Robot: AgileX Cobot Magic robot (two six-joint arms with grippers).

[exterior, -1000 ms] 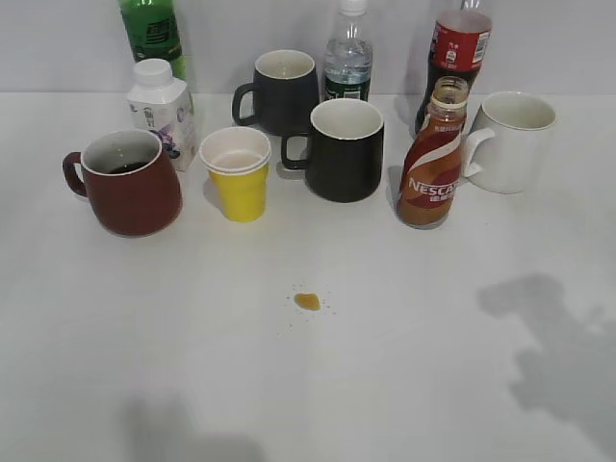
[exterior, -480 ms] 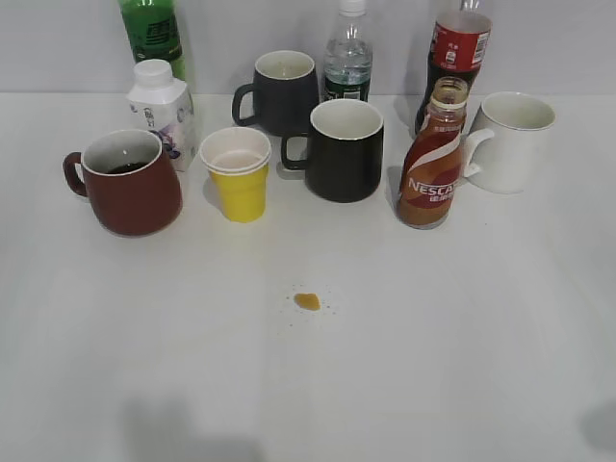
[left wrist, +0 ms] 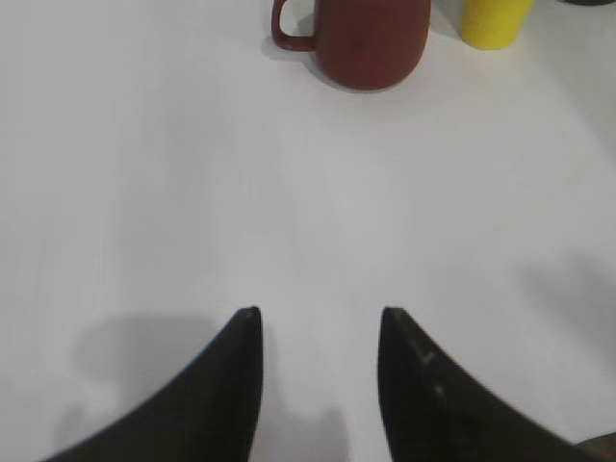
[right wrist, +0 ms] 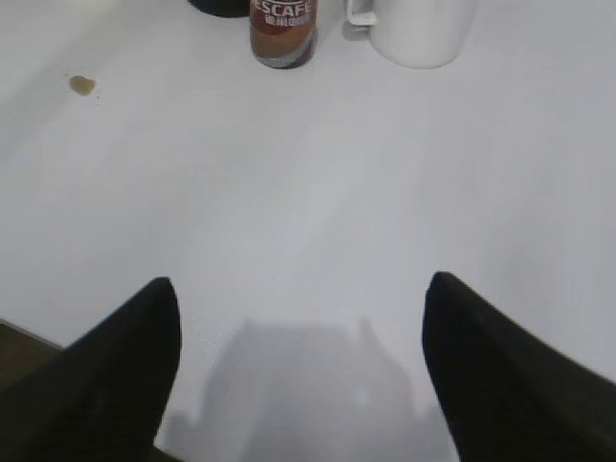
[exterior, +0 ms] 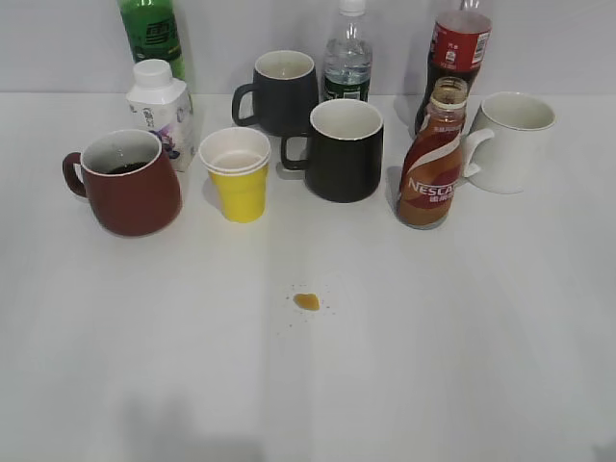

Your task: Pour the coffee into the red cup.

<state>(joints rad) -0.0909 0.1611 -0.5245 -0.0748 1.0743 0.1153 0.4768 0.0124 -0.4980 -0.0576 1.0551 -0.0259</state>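
Now, taken one view after another.

Exterior view, coffee: the small curvy clear bottle of brown coffee with a red-brown Nescafe label (exterior: 430, 175) stands upright and uncapped on the white surface (exterior: 385, 385), just beside the white ceramic mug (exterior: 513, 141) and in front of the dark cola bottle with a red label (exterior: 459, 48).
Exterior view, target: the dark red ceramic mug with a white interior (exterior: 130, 182) sits at the left, handle pointing left, dark liquid showing low inside; the yellow paper cup (exterior: 237, 174) is just beside it. Neither arm shows here.
Exterior view, spill: a small amber drop (exterior: 307, 301) lies on the surface, well apart from both.

Left wrist view, tool: the left tool (left wrist: 319, 332) hangs released and empty over bare surface, the dark red mug (left wrist: 370, 37) ahead of it.

Right wrist view, tool: the right tool (right wrist: 303, 308) is spread wide and empty, the coffee bottle (right wrist: 283, 31) well ahead.

Handling, judged: the bottle looks light, thin-walled and smooth, so likely slippery and easy to squash or tip.
Hold, judged: take it at the narrow waist around the label, squarely, staying below the open neck.
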